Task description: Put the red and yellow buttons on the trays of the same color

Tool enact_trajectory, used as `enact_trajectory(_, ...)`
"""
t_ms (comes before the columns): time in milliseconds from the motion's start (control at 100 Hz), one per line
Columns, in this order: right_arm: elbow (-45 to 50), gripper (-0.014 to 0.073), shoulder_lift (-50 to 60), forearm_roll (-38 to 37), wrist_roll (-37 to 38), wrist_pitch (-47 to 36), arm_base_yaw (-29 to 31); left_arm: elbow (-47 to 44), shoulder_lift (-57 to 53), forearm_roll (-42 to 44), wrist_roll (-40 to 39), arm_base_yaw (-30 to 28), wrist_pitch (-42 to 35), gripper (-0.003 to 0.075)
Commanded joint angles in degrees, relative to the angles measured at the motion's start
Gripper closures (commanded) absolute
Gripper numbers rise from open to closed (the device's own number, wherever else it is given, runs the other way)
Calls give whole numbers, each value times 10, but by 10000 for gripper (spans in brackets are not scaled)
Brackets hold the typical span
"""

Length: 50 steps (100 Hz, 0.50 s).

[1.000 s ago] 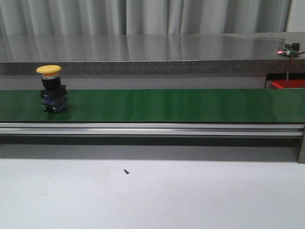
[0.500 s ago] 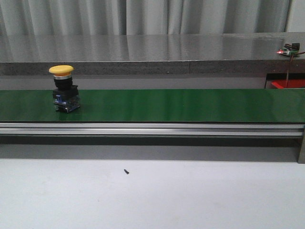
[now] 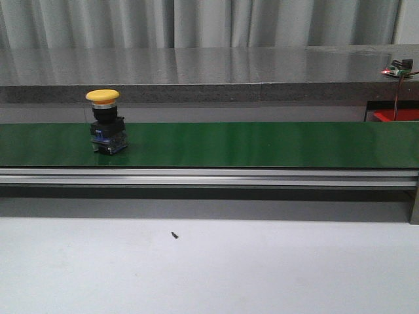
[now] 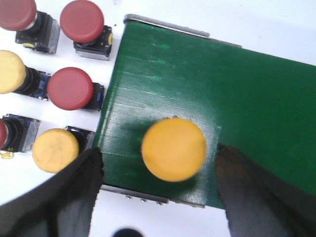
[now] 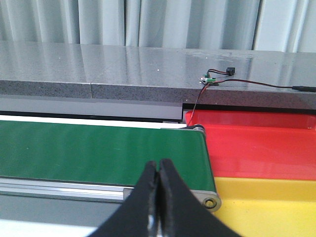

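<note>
One yellow mushroom-capped push button stands upright on the long dark green belt, toward its left end; left gripper spread wide, empty, straddling it; right gripper pinched closed, empty, near red plastic tray and yellow plastic tray; risk: off-centre closing could topple the top-heavy button.

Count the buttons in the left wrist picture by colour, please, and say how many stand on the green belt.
Red buttons: 4, two cut off by the picture's edge
Yellow buttons: 3, one of them on the green belt
Total: 7
</note>
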<state>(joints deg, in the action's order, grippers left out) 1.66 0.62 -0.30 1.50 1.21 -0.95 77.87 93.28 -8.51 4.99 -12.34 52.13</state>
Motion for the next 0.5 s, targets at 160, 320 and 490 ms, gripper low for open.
enact_trajectory(160, -10, 661, 10, -7, -1, -45, 3, -48, -117, -13, 6, 41, -9, 436)
enact_trajectory(320, -10, 661, 10, -7, -1, -45, 3, -94, -175, -13, 8, 68, -12, 690)
enact_trajectory(490, -10, 661, 10, -7, -1, -45, 3, -136, -228, -13, 9, 99, -16, 739)
